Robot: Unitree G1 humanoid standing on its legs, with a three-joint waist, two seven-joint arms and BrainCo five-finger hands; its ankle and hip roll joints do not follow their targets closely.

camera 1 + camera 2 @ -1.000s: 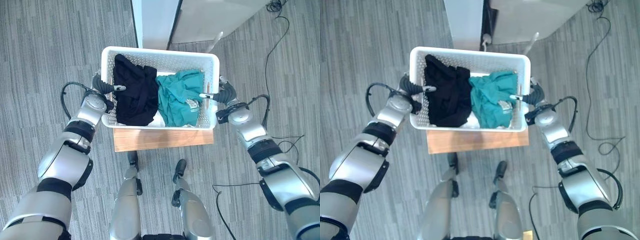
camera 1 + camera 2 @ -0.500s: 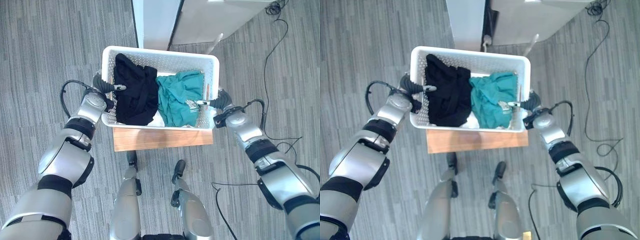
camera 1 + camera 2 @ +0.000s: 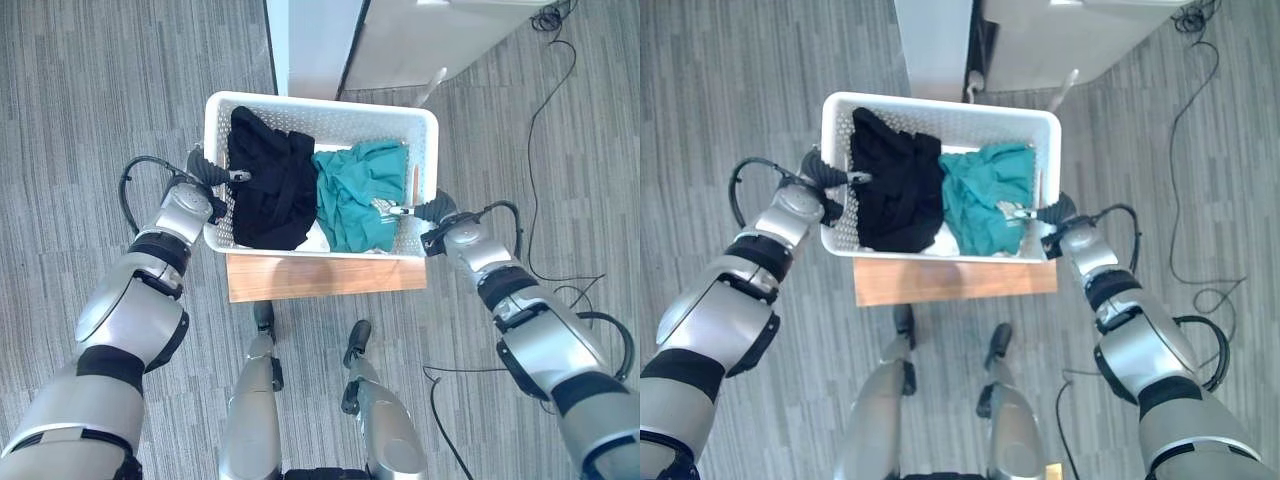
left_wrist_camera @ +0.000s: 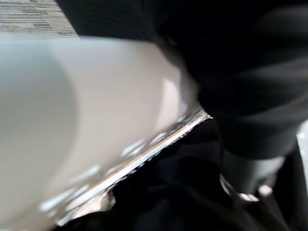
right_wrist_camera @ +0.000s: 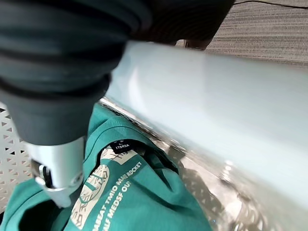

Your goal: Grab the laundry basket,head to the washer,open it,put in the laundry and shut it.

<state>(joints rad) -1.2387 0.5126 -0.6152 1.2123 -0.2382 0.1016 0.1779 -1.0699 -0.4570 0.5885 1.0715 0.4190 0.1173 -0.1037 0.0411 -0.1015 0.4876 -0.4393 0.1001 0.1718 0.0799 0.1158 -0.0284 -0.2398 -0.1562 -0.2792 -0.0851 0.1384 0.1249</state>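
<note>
Closest in, one wooden counter (image 3: 325,277), a brown strip showing under the near edge of the load. On top of it, one white laundry basket (image 3: 322,108), perforated walls, sitting square across the counter.

Two hands on it, one per side. Left hand (image 3: 208,172) hooked over the basket's left rim, thumb inside against the dark cloth, fingers curled round the edge. From the left wrist, rim (image 4: 96,125) pressed tight under the dark cover, a silver finger (image 4: 248,175) down inside on black fabric. Closing on the rim. Right hand (image 3: 428,210) at the right rim, toward the near corner, a finger poking over the edge onto the green cloth. From the right wrist, white rim (image 5: 207,134) running just past the cover, one silver finger (image 5: 57,168) lying over the printed green fabric. Still open over the rim, by the look of it, though the fingers outside the wall are hidden.

Inside the basket, two garments. One black garment (image 3: 268,190) bunched in the left half, draped up the far wall. One teal garment (image 3: 362,195) crumpled in the right half, printed patch and label facing up (image 5: 120,183). The two touching along the middle.

Beyond the basket, grey striped floor (image 3: 100,90), then one pale appliance (image 3: 430,35) with a light blue panel (image 3: 305,45) standing just behind the far rim.
</note>
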